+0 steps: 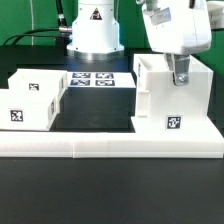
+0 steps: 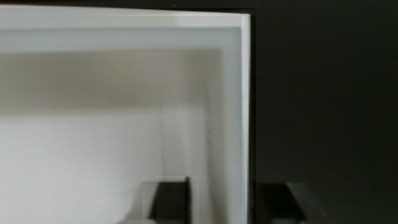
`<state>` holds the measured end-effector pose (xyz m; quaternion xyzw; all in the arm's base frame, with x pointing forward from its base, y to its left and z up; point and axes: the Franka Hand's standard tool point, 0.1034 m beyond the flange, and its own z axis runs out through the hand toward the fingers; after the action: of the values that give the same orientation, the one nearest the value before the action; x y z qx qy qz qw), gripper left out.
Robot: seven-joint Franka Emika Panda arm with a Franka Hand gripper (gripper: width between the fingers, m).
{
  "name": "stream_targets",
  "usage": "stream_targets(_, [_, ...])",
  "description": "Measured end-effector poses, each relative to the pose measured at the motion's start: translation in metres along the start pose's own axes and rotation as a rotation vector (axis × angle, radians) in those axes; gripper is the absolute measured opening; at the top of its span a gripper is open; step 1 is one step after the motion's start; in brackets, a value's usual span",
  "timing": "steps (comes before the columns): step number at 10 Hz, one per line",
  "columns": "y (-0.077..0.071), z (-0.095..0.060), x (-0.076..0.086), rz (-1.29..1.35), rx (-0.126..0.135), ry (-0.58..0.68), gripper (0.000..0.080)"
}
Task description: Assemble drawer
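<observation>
The drawer point(image 1: 35, 100), a low white open-topped box with black-and-white tags, sits at the exterior view's left. The taller white housing point(image 1: 170, 100), with a tag on its front, stands at the right. My gripper point(image 1: 180, 80) is down at the top of the housing's front wall. In the wrist view my gripper point(image 2: 226, 205) straddles that thin white wall point(image 2: 231, 110), with one dark finger point(image 2: 173, 202) inside the housing and the other finger point(image 2: 279, 202) outside. A small gap shows between the inner finger and the wall. The jaws look open.
The marker board point(image 1: 95, 80) lies flat between the two parts, in front of the arm's white base point(image 1: 95, 30). A long white rail point(image 1: 110, 148) runs along the front, with both parts resting against it. The table point(image 1: 100, 195) is black.
</observation>
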<state>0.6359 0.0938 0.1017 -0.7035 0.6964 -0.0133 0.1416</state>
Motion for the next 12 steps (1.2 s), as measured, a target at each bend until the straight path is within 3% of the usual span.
stream_targets(1, [-0.001,-0.001,0.0,-0.005,0.004,0.0,0.0407])
stream_targets(2, [-0.002,-0.002,-0.001,-0.012,0.008,0.0,0.0407])
stream_targets(3, [-0.003,-0.003,-0.001,-0.016,0.01,0.0,0.0583])
stream_targets(7, [-0.004,-0.004,-0.002,-0.049,0.011,-0.001,0.0648])
stream_targets(10, [0.01,-0.035,0.005,-0.318,-0.045,-0.039,0.0649])
stream_targets(12, [0.013,-0.039,0.009,-0.373,-0.043,-0.04,0.0649])
